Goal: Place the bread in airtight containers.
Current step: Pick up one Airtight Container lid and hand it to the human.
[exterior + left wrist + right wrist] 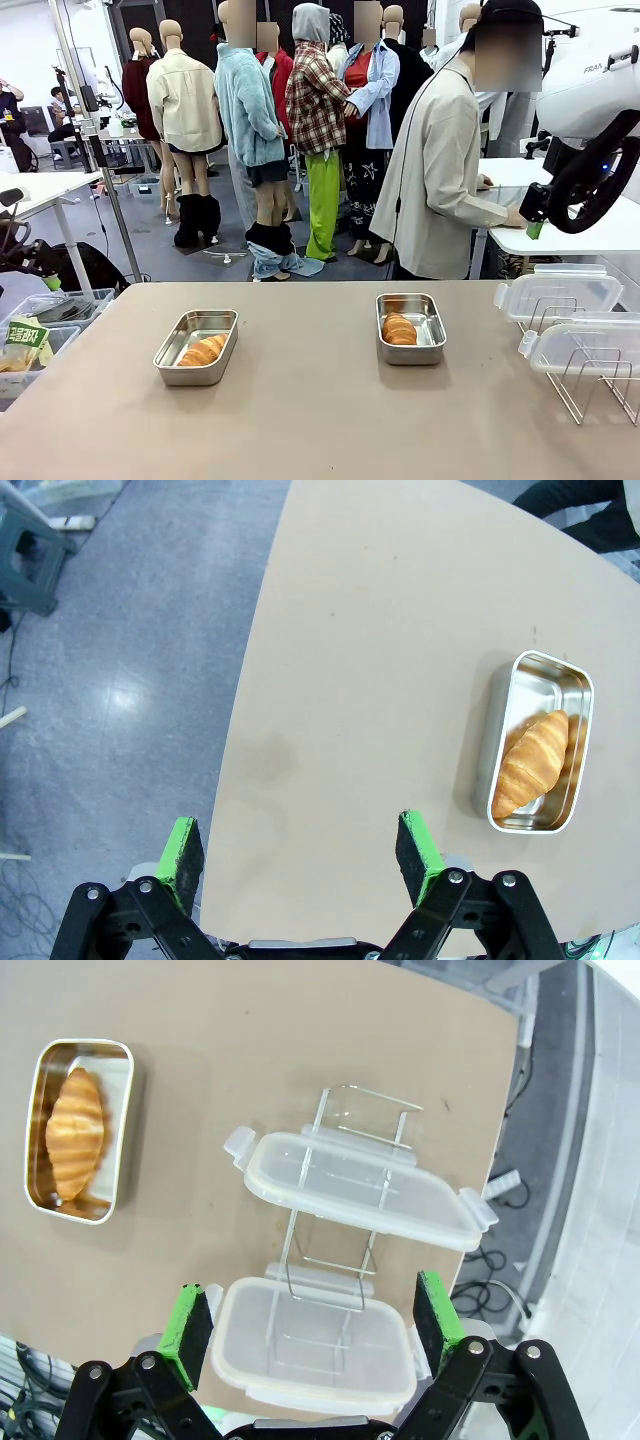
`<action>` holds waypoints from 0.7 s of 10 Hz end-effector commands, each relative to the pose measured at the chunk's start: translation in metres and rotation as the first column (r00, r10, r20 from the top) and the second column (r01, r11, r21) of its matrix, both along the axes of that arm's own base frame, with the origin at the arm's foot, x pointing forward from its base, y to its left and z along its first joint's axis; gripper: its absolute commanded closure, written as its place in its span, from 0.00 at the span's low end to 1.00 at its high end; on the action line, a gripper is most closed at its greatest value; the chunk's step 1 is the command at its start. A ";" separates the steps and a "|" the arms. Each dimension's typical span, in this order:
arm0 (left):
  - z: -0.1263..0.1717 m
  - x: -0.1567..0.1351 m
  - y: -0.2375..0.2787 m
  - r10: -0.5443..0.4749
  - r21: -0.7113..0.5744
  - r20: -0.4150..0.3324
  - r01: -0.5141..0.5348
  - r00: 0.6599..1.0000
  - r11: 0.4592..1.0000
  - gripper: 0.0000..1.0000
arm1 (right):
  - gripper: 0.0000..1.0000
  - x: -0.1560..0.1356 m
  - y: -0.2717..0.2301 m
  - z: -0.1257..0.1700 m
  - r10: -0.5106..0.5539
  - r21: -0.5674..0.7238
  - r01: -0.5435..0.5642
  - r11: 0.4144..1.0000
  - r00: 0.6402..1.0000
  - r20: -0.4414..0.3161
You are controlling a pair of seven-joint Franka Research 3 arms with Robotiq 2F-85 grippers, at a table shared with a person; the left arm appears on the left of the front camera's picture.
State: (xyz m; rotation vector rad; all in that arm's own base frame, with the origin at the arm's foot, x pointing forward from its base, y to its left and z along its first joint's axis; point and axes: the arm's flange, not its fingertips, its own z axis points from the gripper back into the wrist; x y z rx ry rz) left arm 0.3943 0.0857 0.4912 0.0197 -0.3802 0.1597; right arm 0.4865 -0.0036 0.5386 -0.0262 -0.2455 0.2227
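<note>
Two airtight containers stand uncovered on the tan table, the left one (186, 375) and the right one (411, 357). Each holds one piece of bread: a golden croissant (203, 350) in the left box and another (399, 328) in the right. Two clear lids (556, 296) (585, 350) rest on a wire rack at the table's right. My left gripper (298, 855) hangs open above the table's edge, with a container (552, 660) and its bread (530, 765) off to one side. My right gripper (310, 1315) is open high over the lids (360, 1185) (315, 1345), with the other container (131, 1130) and bread (75, 1135) farther off.
The wire rack (590, 385) stands by the table's right edge. Plastic bins (40, 335) with packets sit beside the table's left side. A person in a beige jacket (435, 170) stands beyond the far edge, turned toward another white table (590, 235).
</note>
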 end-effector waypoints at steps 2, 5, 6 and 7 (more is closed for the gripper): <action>0.001 0.000 0.001 0.001 -0.001 -0.003 -0.001 1.000 1.000 0.00 | 0.00 0.001 0.000 -0.001 -0.015 -0.017 0.015 1.000 1.000 0.010; 0.001 0.000 0.001 0.001 -0.001 -0.003 -0.001 1.000 1.000 0.00 | 0.00 0.001 0.000 -0.001 -0.015 -0.017 0.015 1.000 1.000 0.010; 0.001 0.000 0.001 0.001 -0.001 -0.003 -0.001 1.000 1.000 0.00 | 0.00 0.001 0.000 -0.001 -0.015 -0.017 0.015 1.000 1.000 0.010; 0.001 0.000 0.001 0.001 -0.001 -0.003 -0.001 1.000 1.000 0.00 | 0.00 0.001 0.000 -0.001 -0.015 -0.017 0.015 1.000 1.000 0.010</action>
